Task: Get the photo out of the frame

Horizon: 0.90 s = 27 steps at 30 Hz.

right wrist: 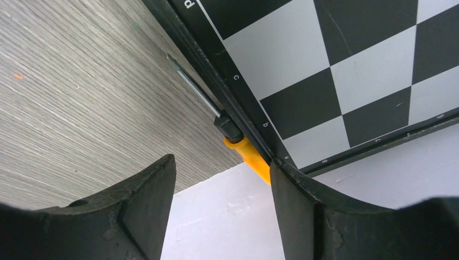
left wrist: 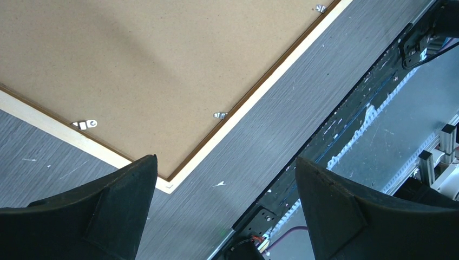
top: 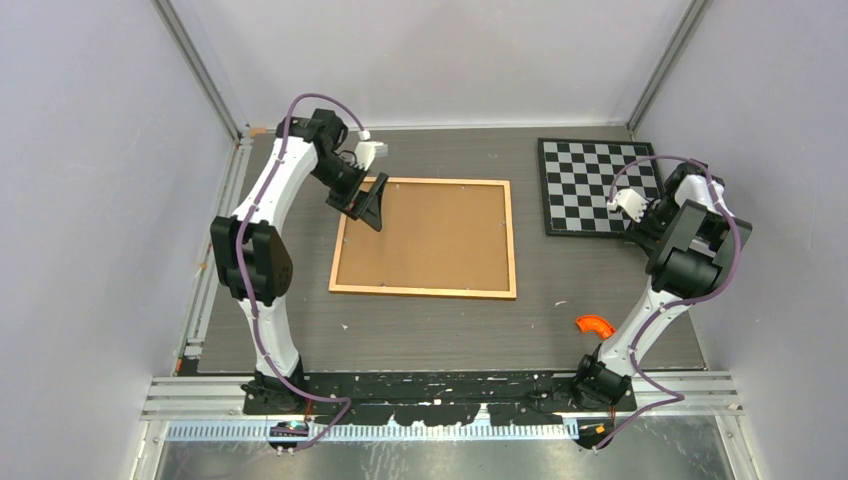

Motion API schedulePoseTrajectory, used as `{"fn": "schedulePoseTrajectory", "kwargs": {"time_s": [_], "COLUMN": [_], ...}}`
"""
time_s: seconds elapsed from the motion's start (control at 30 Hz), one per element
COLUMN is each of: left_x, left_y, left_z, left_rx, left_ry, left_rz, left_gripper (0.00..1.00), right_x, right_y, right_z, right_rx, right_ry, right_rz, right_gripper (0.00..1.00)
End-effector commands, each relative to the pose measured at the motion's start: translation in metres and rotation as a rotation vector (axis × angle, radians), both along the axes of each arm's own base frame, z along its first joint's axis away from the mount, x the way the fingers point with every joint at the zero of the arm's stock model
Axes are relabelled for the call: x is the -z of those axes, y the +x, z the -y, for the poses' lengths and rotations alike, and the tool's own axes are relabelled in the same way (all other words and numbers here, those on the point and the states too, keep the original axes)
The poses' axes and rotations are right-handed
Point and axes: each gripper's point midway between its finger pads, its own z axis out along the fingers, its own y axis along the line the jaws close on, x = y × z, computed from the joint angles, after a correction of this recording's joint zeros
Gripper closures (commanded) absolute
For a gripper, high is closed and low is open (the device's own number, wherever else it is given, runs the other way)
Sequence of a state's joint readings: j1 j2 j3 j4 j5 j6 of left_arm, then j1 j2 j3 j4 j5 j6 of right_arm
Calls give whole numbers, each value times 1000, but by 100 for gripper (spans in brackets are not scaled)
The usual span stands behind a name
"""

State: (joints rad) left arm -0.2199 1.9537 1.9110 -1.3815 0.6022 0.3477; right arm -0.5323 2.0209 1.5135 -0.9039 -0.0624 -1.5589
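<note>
The frame (top: 424,237) lies face down in the middle of the table, showing its brown fibreboard back and narrow orange-brown border. The photo is hidden beneath the backing. My left gripper (top: 366,212) hovers open and empty over the frame's far left part. In the left wrist view the frame (left wrist: 162,65) shows its near corner between my open fingers (left wrist: 108,216), and small metal clips (left wrist: 219,115) sit along the edge. My right gripper (top: 648,222) is open and empty over the checkerboard's near right corner, far from the frame.
A black-and-white checkerboard (top: 598,186) lies at the back right. In the right wrist view a screwdriver (right wrist: 216,116) with an orange handle lies along the checkerboard's (right wrist: 335,59) edge. A small orange curved piece (top: 595,325) lies near the right arm's base.
</note>
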Motion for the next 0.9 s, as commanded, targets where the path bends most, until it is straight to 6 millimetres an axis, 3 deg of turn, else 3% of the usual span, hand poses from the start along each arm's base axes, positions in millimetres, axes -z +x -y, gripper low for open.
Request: {"fn": "schedulePoseTrajectory", "kwargs": {"time_s": [0.0,0.4,0.87], "left_x": [-11,-9,-10], "left_y": [1,2,3], "left_z": [4,5,7], "left_rx": [23,30,35], "left_ry": [-8,-6,-12], "left_rz": [34,33,26], "left_gripper": [0,0,0], "right_x": [16,16,9], "right_y": [-3,-23,-41], "right_z": [-2,-17,-32], "right_rx": [-13,-29,-30], "right_ry": [20,54,92], "right_rz": [-29,-59,-82], "right_gripper": [32,46,51]}}
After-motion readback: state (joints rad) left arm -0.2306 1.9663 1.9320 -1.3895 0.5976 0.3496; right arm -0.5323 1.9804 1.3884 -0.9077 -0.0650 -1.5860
